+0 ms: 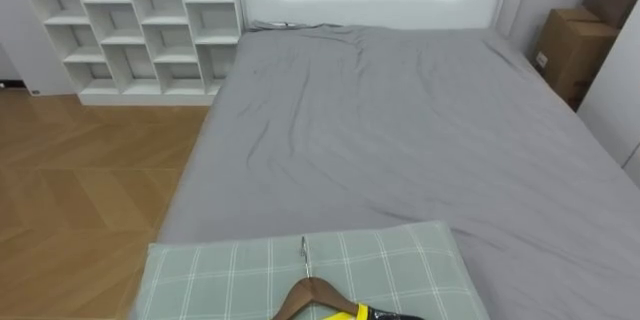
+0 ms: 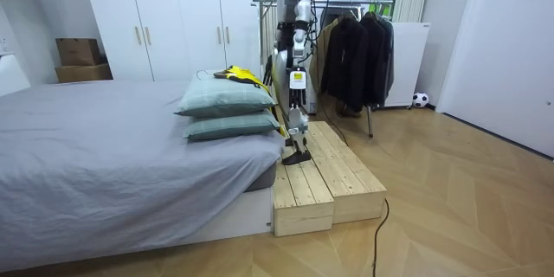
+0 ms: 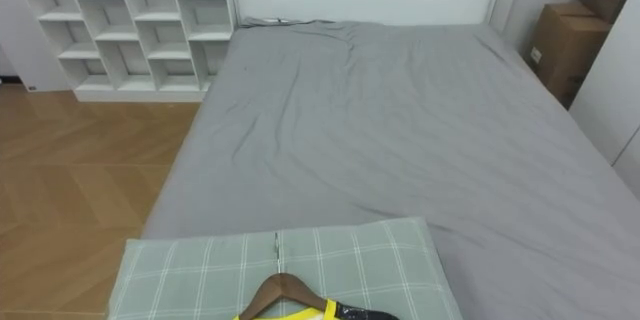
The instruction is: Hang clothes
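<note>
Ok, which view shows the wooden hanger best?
The left eye view, narrowly: the wooden hanger lies on the green checked pillow, metal hook and shoulders plain. The right eye view shows nearly the same. In the room view the yellow garment shows on the pillows; the hanger is too small to tell.

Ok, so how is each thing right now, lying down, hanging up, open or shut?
Grey bedsheet: spread flat, slightly wrinkled.
Checked pillows: stacked two high on the bedsheet.
Wooden hanger: lying flat on the top pillow.
Yellow-and-black garment: lying on that pillow at the hanger, not hung up.
Dark clothes: hanging on the clothes rack.
Wardrobe doors: shut.
</note>
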You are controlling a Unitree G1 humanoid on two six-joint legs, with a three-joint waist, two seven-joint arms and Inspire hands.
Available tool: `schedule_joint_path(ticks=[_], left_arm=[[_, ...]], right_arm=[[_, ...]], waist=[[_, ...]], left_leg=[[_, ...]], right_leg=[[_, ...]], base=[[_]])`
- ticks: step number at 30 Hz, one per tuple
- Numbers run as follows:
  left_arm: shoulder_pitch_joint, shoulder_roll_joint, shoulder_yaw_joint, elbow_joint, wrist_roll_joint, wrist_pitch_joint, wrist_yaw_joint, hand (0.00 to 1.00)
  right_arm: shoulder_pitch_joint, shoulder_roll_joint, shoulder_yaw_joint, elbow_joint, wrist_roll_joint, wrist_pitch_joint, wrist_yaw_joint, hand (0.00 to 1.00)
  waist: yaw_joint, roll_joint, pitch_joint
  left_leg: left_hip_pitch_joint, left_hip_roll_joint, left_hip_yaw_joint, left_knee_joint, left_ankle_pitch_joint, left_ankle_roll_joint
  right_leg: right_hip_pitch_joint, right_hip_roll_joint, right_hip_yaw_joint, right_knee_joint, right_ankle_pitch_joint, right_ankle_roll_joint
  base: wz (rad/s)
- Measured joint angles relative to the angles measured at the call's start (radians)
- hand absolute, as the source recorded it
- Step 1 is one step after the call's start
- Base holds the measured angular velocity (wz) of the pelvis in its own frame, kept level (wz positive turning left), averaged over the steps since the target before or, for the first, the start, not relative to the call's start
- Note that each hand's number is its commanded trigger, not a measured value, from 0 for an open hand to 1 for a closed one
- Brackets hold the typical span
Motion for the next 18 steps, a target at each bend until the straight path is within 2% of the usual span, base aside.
schedule_joint_path(ticks=[11,14,18], left_arm=[[0.008,-0.002,0.003,0.000,-0.024,-0.002,0.023,0.00],[0.008,-0.001,0.008,0.000,-0.084,-0.002,0.050,0.00],[0.017,-0.001,0.064,-0.011,-0.152,-0.011,0.089,0.00]], right_arm=[[0.010,-0.001,-0.014,-0.002,0.010,-0.001,-0.004,0.00],[0.010,-0.001,-0.014,-0.001,0.010,-0.001,-0.004,0.00],[0.013,-0.002,-0.013,-0.002,0.008,0.000,-0.008,0.00]], waist=[[-0.002,0.006,-0.0008],[0.000,0.005,0.0001],[0.006,0.004,0.0003]], left_leg=[[-0.003,-0.002,-0.011,0.020,-0.005,0.004],[0.003,-0.002,-0.016,0.022,-0.005,0.004],[0.009,-0.001,-0.014,0.021,-0.005,0.004]], right_leg=[[0.006,-0.003,-0.011,0.000,0.000,0.001],[0.016,-0.004,-0.019,-0.003,-0.001,0.002],[0.018,-0.004,-0.019,-0.002,-0.006,0.000]], base=[[0.02],[0.05],[-0.01]])
